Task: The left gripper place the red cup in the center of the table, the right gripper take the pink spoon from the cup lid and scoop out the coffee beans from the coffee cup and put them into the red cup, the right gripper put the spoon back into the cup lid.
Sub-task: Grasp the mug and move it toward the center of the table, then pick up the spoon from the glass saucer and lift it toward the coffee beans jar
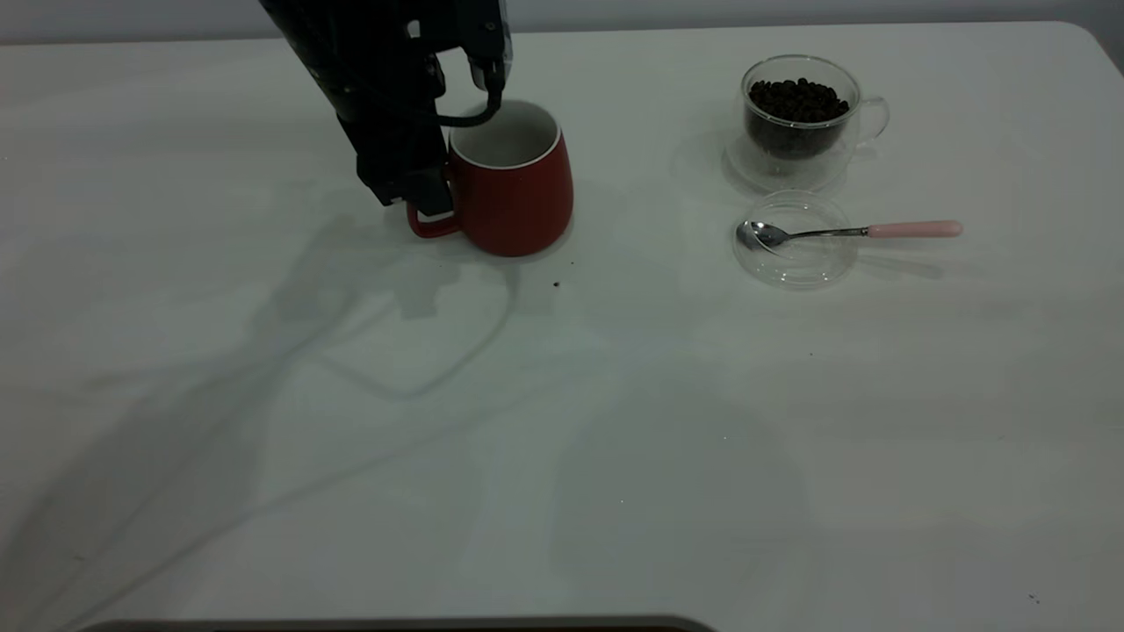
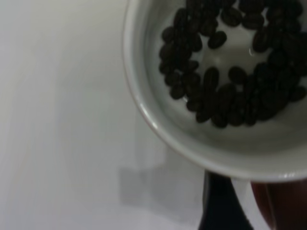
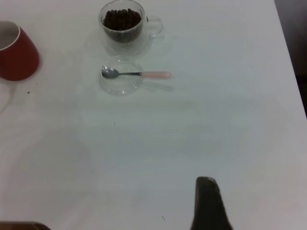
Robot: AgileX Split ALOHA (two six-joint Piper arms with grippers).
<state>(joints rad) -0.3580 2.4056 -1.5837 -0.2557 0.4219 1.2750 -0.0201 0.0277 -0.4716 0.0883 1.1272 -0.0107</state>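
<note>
Counter (image 1: 562,439) space is wide and white, and the red cup (image 1: 518,193) is seen standing on it left of the middle, toward the far edge. The left end effector (image 1: 421,197) is pressed in at the cup's handle (image 1: 428,228); whether it is clamped there or merely alongside cannot be told. The step in hand is judged to be the letting go of the cup. The cup should be kept level as the hand is drawn away, since dark beans (image 2: 225,72) are shown lying inside it in the left wrist view. It should be left standing well apart from the glassware on the right, so that room is left for scooping. The right end effector (image 3: 208,206) is held over bare counter, far from the work, its state not to be told. The coffee cup (image 1: 799,118) is seen filled with coffee beans (image 1: 797,98); just in front lies the cup lid (image 1: 795,259), with the pink spoon (image 1: 878,231) resting bowl-in, handle pointing outward.
</note>
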